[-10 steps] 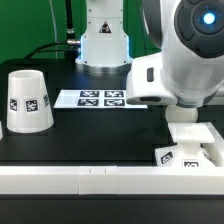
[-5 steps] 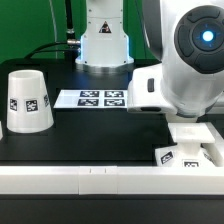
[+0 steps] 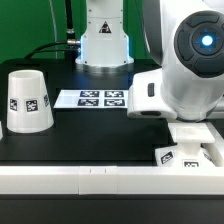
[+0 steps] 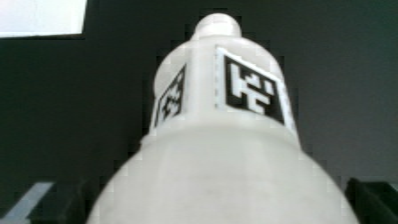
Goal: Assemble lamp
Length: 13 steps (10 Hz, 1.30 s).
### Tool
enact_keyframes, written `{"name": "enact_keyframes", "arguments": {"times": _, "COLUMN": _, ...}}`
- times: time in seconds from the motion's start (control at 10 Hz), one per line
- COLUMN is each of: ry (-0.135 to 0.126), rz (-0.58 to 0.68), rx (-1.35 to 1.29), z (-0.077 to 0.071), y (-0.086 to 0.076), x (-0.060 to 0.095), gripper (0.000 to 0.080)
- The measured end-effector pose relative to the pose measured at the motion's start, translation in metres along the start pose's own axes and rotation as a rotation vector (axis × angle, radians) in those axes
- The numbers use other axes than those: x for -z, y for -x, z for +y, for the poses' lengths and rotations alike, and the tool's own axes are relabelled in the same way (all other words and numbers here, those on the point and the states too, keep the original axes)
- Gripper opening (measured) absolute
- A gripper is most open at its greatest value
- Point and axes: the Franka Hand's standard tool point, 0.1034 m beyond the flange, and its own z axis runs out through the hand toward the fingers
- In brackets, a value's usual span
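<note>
The white bulb fills the wrist view, its narrow end pointing away and a black-and-white tag on its side. My gripper is shut on the bulb's wide part, with dark fingers just showing at either side. In the exterior view the arm's wrist hangs over the flat square base at the front right and hides both gripper and bulb. The tapered shade stands mouth down at the exterior view's left, apart from the arm.
The marker board lies flat on the black table between the shade and the arm. The robot's white pedestal stands behind it. A white rail runs along the table's front edge.
The arm's wrist has turned and sunk a little over the base. The shade, base and marker board have not moved.
</note>
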Motion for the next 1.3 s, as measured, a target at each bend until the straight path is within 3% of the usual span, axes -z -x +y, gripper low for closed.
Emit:
{"name": "enact_keyframes", "arguments": {"times": 0.1, "ry": 0.000, "rz": -0.001, "rx": 0.000, "z": 0.000, "y": 0.000, "x": -0.001, "gripper": 0.0687}}
{"name": "enact_keyframes", "arguments": {"times": 0.2, "ry": 0.000, "rz": -0.001, "rx": 0.000, "z": 0.000, "y": 0.000, "x": -0.001, "gripper": 0.0571}}
{"name": "enact_keyframes", "arguments": {"times": 0.6, "ry": -0.005, "rz": 0.004, "rx": 0.003, "z": 0.004, "y": -0.001, "x": 0.003, "gripper": 0.0572}}
{"name": "enact_keyframes", "arguments": {"times": 0.7, "ry": 0.007, "rz": -0.007, "rx": 0.032, "z": 0.007, "y": 0.006, "x": 0.011, "gripper": 0.0572}}
{"name": "enact_keyframes", "arguments": {"times": 0.8, "ry": 0.017, "rz": -0.019, "rx": 0.057, "z": 0.010, "y": 0.017, "x": 0.029, "gripper": 0.0572}}
{"name": "enact_keyframes", "arguments": {"times": 1.1, "ry": 0.002, "rz": -0.007, "rx": 0.066, "z": 0.019, "y": 0.042, "x": 0.078, "gripper": 0.0573}}
{"name": "enact_keyframes", "arguments": {"times": 1.2, "ry": -0.001, "rz": 0.023, "rx": 0.066, "z": 0.019, "y": 0.045, "x": 0.088, "gripper": 0.0573}}
{"name": "enact_keyframes", "arguments": {"times": 1.3, "ry": -0.001, "rz": 0.022, "rx": 0.066, "z": 0.019, "y": 0.043, "x": 0.083, "gripper": 0.0573}}
